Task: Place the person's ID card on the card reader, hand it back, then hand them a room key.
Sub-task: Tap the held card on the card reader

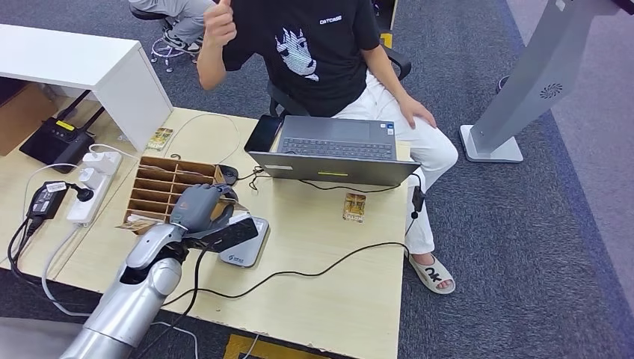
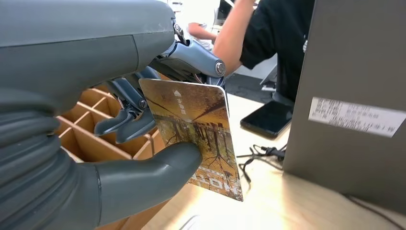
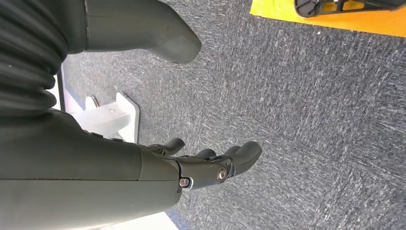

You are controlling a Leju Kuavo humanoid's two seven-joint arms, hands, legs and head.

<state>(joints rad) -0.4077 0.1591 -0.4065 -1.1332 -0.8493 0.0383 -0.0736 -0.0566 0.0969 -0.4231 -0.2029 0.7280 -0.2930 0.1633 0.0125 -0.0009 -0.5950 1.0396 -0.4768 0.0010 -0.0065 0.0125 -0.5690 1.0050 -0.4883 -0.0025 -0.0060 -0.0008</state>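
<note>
the left hand (image 1: 200, 208) pinches a card (image 2: 198, 134) between thumb and fingers. in the head view the hand sits above the card reader (image 1: 245, 243), at about 8 o'clock from the laptop (image 1: 333, 153), with the wooden slot box (image 1: 168, 187) directly at its 9 o'clock side. the card's printed face, a golden tree scene with lettering, shows in the left wrist view; whether it is the id card or a room key cannot be told from the print. a second card of similar colouring (image 1: 354, 207) lies flat on the table (image 1: 336, 299) at 5 o'clock from the laptop.

the right hand (image 3: 210, 165) hangs over carpet, fingers loosely curled, holding nothing.

handling estimate: the card is thin, light, stiff and smooth-faced, so it is likely to slip or pivot in a light pinch. hold across the flat faces near one short edge, leaving the far end free for the person (image 1: 321, 52) at 12 o'clock to take. lay it flat on the reader, not on edge.
</note>
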